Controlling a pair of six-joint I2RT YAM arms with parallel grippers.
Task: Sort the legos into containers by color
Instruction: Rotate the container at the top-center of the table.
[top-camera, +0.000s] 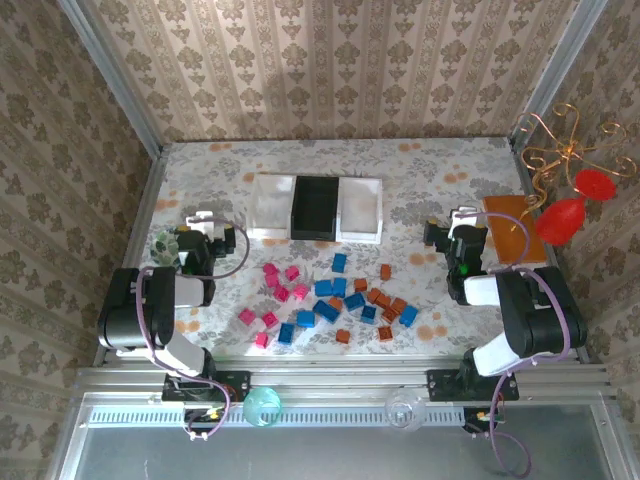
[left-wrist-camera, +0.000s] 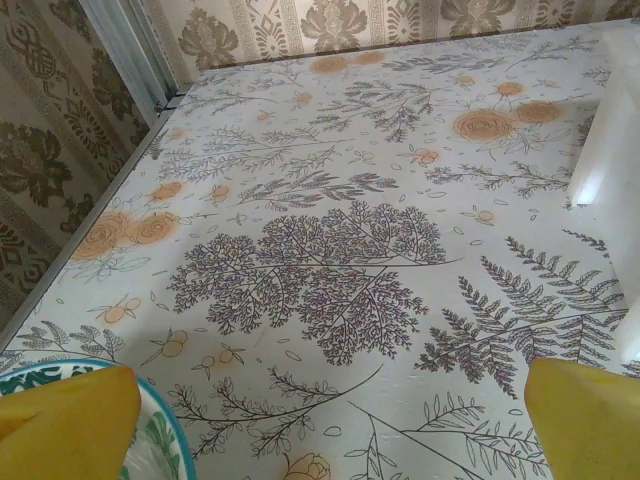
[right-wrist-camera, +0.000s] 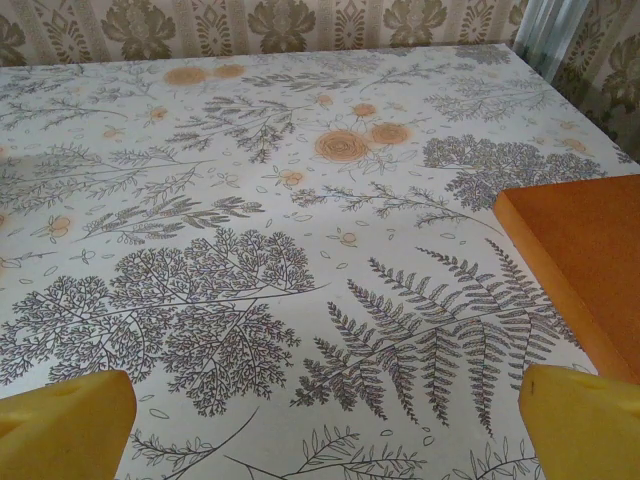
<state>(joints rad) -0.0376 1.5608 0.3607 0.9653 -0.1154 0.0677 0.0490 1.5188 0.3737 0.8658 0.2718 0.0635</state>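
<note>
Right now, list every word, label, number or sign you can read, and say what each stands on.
None can be read. The legos, trays, orange board and bowl show no lettering; the tablecloth and wallpaper bear only plant patterns. Any marks on the arms are too small to tell.

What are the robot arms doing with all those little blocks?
Nothing is picked up yet. The left claw and the right claw are both open, over the flowery tablecloth. The small pink, blue and orange-brown plastic bricks lie scattered between the arms. The row of three open trays, white, black, white, holds no bricks.
</note>
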